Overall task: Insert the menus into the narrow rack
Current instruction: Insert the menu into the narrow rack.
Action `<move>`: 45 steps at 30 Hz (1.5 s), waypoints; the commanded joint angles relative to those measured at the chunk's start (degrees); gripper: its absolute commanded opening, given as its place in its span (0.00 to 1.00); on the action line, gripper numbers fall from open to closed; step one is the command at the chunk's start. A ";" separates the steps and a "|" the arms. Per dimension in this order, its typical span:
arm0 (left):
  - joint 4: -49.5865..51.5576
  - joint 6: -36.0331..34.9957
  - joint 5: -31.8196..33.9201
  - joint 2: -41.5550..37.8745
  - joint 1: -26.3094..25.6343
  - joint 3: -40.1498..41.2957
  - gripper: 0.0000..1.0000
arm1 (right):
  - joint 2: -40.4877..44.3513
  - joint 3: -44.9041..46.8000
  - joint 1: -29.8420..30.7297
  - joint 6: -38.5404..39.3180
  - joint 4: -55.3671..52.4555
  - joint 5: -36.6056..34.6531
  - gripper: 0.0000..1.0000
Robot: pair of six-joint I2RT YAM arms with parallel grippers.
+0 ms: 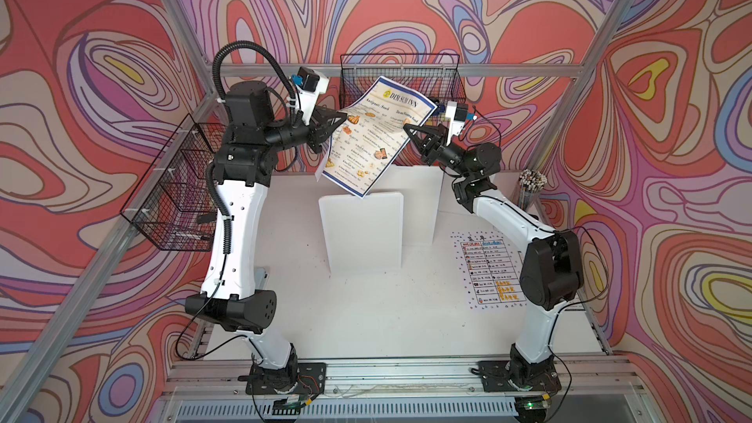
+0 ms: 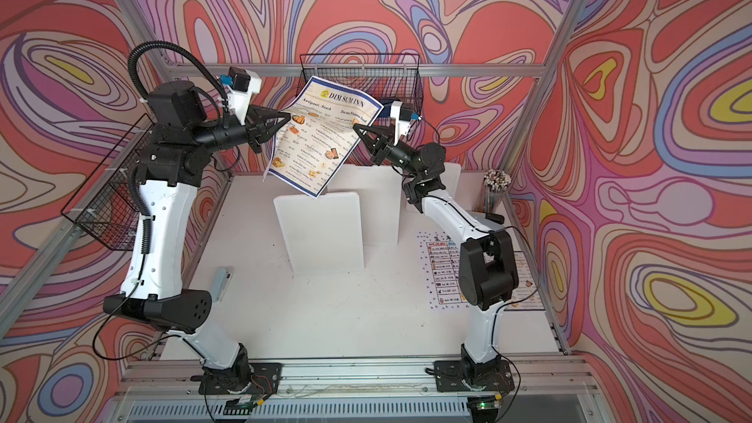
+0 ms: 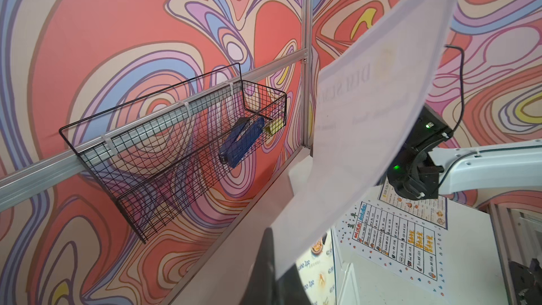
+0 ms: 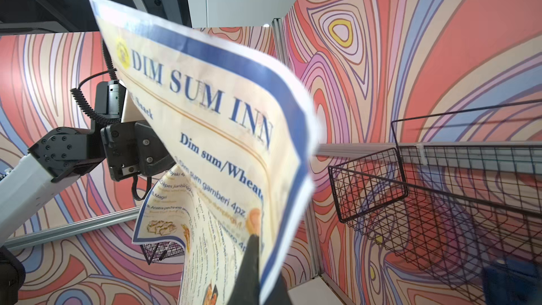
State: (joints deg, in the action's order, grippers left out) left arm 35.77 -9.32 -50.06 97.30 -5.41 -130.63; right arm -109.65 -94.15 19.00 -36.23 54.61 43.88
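Observation:
A large blue-bordered "DIM SUM INN" menu [image 1: 378, 136] [image 2: 321, 136] hangs tilted in the air above the table's back. My left gripper [image 1: 344, 118] [image 2: 287, 115] is shut on its left edge and my right gripper [image 1: 407, 127] [image 2: 356, 127] is shut on its right edge. Its blank back [image 3: 366, 112] fills the left wrist view; its print [image 4: 220, 127] fills the right wrist view. Just behind its top edge a black wire rack [image 1: 401, 75] [image 3: 176, 148] hangs on the back rail. A white table menu [image 1: 490, 270] [image 3: 396, 242] lies flat at the right, with a smaller blue-bordered menu [image 3: 416, 203] beside it.
Two white boards [image 1: 362, 233] stand upright mid-table below the held menu. A second wire basket [image 1: 175, 197] hangs on the left rail. A cup of pencils [image 1: 531, 189] stands at the back right. A blue stapler [image 3: 243, 142] lies in the back rack.

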 commanded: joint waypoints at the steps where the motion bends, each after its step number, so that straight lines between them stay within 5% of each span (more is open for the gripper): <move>1: -0.43 1.64 -0.78 -1.47 0.36 -0.45 0.10 | -0.23 -1.19 -0.73 -0.42 0.50 0.94 0.00; 4: -4.51 2.36 1.27 -4.12 0.31 5.02 0.35 | 0.77 -0.77 -0.68 -0.53 0.08 1.03 0.00; 7: -6.84 2.58 1.94 -5.55 0.31 8.09 0.49 | 1.56 0.13 -0.73 -0.59 -0.03 1.31 0.00; 20: 2.87 -5.02 6.20 -1.03 0.38 4.34 0.43 | 4.06 1.84 -0.72 0.26 0.29 1.56 0.00; 30: 7.68 -9.10 6.74 1.05 0.40 5.02 0.23 | 4.27 1.75 -0.75 0.84 -0.45 1.58 0.00; 35: -0.66 -5.15 4.81 -4.71 1.23 15.01 0.31 | 4.91 2.75 -1.24 0.89 0.02 1.72 0.00; 42: -17.66 2.33 -0.34 -15.80 4.84 35.39 0.30 | 5.22 3.25 -1.27 -1.67 2.97 2.48 0.00; 45: -18.77 1.67 -0.78 -18.08 4.97 37.81 0.30 | 5.55 3.20 -1.25 -1.52 2.36 2.53 0.00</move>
State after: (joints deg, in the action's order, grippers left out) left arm 24.18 -9.23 -48.16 81.82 -0.62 -94.04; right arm -106.52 -91.37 17.93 -36.95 55.75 45.69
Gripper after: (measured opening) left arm 0.297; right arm 0.041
